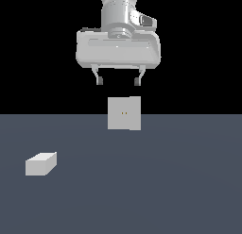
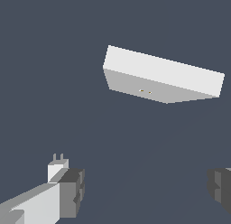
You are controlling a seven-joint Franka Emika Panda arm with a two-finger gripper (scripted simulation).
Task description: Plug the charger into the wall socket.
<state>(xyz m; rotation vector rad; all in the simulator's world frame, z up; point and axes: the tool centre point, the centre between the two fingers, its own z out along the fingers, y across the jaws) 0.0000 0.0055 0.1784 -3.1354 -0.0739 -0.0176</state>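
The charger (image 1: 41,163) is a small light-grey block lying on the dark floor at the exterior view's left. In the wrist view it (image 2: 57,169) shows two short prongs and is partly hidden behind one finger (image 2: 72,191). The wall socket (image 1: 124,113) is an upright light-grey square plate with two tiny orange dots, standing at mid-scene; the wrist view sees it from above (image 2: 162,78). My gripper (image 1: 118,80) is open and empty, well above the floor, above and in front of the socket and far from the charger. It also shows in the wrist view (image 2: 146,187).
The dark grey-blue floor (image 1: 165,181) runs across the whole lower half of the exterior view, under a black background. Nothing else stands on it.
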